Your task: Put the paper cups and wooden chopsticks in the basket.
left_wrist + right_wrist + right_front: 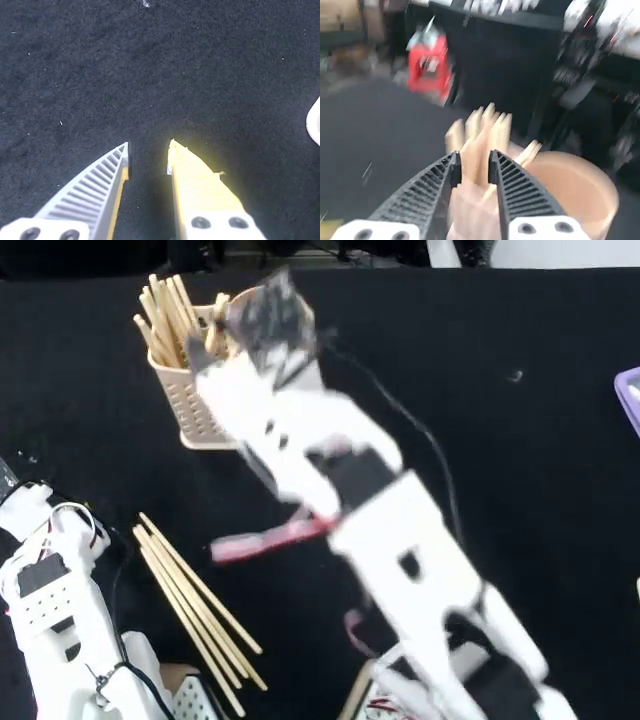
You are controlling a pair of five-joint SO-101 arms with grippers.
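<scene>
A beige perforated basket [195, 410] stands at the back left with several wooden chopsticks [165, 315] upright in it. My right gripper [262, 320] hangs over the basket's mouth. In the right wrist view this gripper [474, 157] is part open and empty in front of a small bundle of chopsticks [480, 132], just above a tan paper cup [575, 192]. Several more chopsticks [195, 605] lie loose on the black cloth at the front left. My left gripper [148, 150] stands open just over bare cloth, nothing between its fingers. The left arm [50, 585] sits at the front left corner.
A red cable [270, 538] trails under the right arm. A purple object [630, 395] pokes in at the right edge. A white perforated piece [195, 700] lies at the front edge. A pale rim [314, 120] shows beside the left gripper.
</scene>
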